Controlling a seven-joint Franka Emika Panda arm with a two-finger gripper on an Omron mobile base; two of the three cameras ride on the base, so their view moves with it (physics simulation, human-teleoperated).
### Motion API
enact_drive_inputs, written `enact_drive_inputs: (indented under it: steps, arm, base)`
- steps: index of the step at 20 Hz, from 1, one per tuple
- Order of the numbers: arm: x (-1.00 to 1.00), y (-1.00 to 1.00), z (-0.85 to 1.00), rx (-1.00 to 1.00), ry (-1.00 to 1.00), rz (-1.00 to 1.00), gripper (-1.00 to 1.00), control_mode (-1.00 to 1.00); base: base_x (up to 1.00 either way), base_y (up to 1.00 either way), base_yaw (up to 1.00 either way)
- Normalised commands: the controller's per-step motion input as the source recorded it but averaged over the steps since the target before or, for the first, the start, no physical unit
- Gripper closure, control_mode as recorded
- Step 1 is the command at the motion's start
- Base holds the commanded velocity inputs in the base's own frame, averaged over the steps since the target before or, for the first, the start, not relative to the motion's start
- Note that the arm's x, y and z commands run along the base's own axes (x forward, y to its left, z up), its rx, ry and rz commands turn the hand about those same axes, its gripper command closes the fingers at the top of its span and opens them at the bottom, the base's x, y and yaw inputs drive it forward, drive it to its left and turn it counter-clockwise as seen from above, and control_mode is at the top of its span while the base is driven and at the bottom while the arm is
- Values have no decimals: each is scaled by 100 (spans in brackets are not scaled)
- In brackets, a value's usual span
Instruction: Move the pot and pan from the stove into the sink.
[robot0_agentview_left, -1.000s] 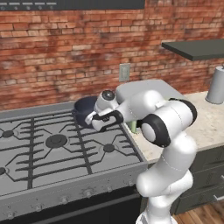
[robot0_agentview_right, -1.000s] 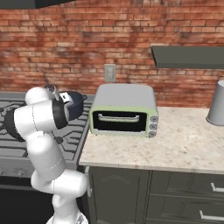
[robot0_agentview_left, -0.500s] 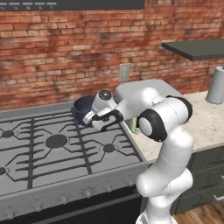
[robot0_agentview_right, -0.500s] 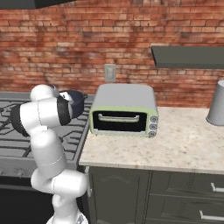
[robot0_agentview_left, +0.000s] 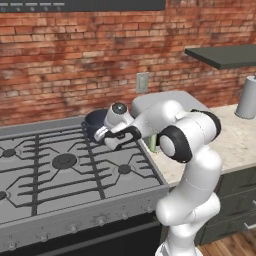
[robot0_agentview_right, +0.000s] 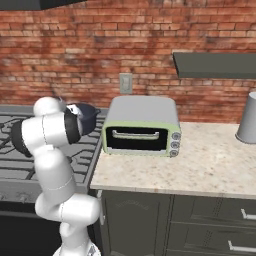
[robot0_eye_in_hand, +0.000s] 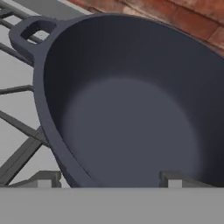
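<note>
Sitting on the stove (robot0_agentview_left: 60, 175) yet, the pot (robot0_eye_in_hand: 131, 105); hand (robot0_eye_in_hand: 107, 177) spread open across its rim, nothing moved sinkward.

A grey-green toaster oven (robot0_agentview_right: 141, 126) sits on the speckled counter (robot0_agentview_right: 210, 167) against the brick wall (robot0_agentview_right: 150, 45). A grey canister (robot0_agentview_right: 247, 118) stands under a dark shelf (robot0_agentview_right: 215, 64).

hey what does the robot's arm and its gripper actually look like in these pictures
The arm is glossy white with rounded, bulbous segments and dark grey to black bands at the joints. No loose cables show. Near the hand there is a round grey cap. The gripper has two small finger tips, blocky and squared, grey in the hand view.
</note>
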Motion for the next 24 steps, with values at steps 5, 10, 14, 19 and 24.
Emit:
enact_drive_inputs:
  steps: [5,10,14,19,24]
  arm:
    - [-26,0,65,10,5,-14,100,-100]
    - [-40,0,91,11,5,-10,100,-100]
    - [-41,5,98,6,1,-6,100,-100]
    - [-46,11,98,1,0,-3,100,-100]
    - [-83,15,75,-1,-7,0,100,-100]
  base:
    - [0,0,0]
    - [0,0,0]
    - [0,0,0]
    - [0,0,0]
    - [0,0,0]
